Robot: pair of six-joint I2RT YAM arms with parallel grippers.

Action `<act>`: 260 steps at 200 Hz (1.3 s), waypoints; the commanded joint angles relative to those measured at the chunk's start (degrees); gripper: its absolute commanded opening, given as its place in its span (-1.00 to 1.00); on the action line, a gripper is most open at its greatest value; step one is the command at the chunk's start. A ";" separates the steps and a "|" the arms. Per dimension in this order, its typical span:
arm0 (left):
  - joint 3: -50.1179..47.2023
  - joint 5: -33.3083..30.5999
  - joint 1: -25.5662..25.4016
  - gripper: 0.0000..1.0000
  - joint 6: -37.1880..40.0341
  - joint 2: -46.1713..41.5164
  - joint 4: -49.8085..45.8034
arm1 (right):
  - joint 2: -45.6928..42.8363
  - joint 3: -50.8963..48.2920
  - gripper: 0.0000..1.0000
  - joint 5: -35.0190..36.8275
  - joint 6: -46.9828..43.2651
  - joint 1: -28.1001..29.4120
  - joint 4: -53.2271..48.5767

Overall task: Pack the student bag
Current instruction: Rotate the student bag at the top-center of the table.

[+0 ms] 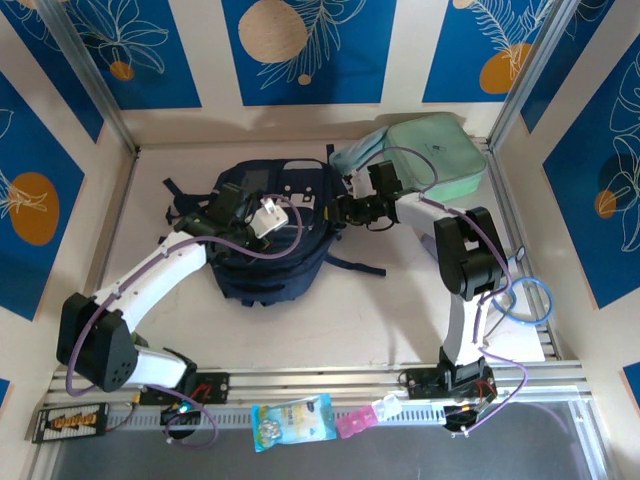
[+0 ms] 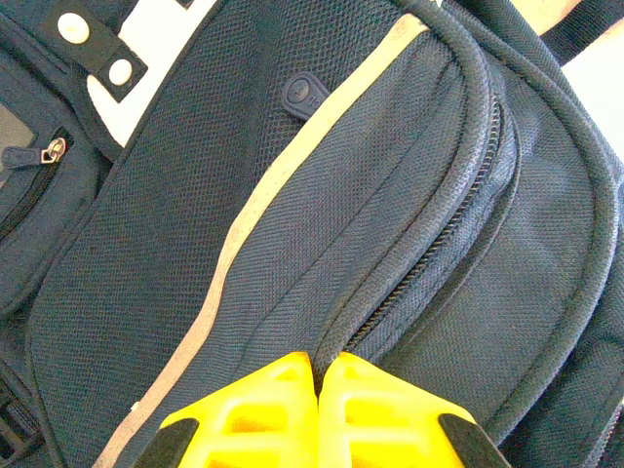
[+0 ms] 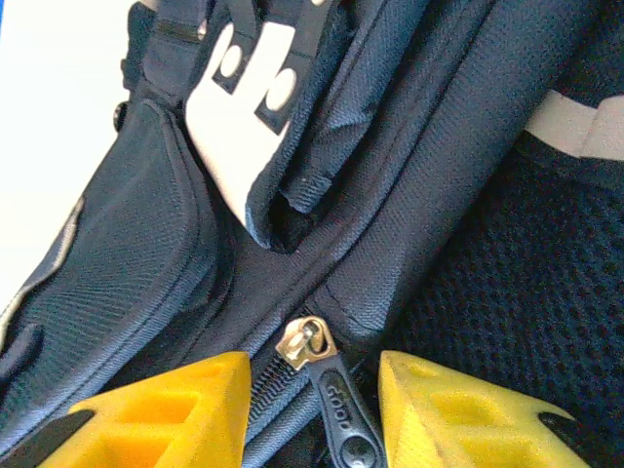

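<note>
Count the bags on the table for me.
2. The navy student bag lies in the middle of the table, and a mint green zip case sits at the back right. Anything tucked under either one would be hidden.

Clutter sitting at margins.
Mint green case (image 1: 455, 140) lying far right; blue packet (image 1: 292, 420), pink packet (image 1: 352, 423) resting at near edge.

student bag (image 2: 390, 195): navy woven cloth, matt, coarse grain | stripe (image 2: 263, 205): paler, smoother tape | mesh panel (image 3: 507, 292): open-knit cloth, rough | zip slider (image 3: 305, 343): brass-toned metal, shiny | zip pull (image 3: 336, 409): dark moulded plastic (or rubber, hard to tell), matt | right gripper fingers (image 3: 166, 409): yellow plastic, smooth, matt | case (image 1: 440, 150): mint cloth, smooth
</note>
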 commanded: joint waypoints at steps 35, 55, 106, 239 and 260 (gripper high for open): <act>1.25 -0.98 0.79 -1.00 -0.56 -0.07 1.77 | 0.47 3.24 -0.51 3.99 -7.34 2.01 -8.12; 1.32 -1.22 0.73 -1.00 -0.90 0.16 2.18 | 0.22 3.37 -0.64 3.77 -7.66 2.04 -8.30; 3.02 -4.15 0.77 -1.00 -6.92 3.56 3.54 | -3.46 1.14 -0.83 0.17 -6.24 2.36 -9.25; 5.22 -3.52 0.75 -1.00 -10.93 6.23 3.41 | -16.79 -11.86 -0.86 -0.91 -0.78 10.09 -7.89; 5.02 -3.09 0.73 -1.00 -10.68 5.79 3.40 | -18.22 -13.24 -0.83 2.95 0.46 9.92 -5.92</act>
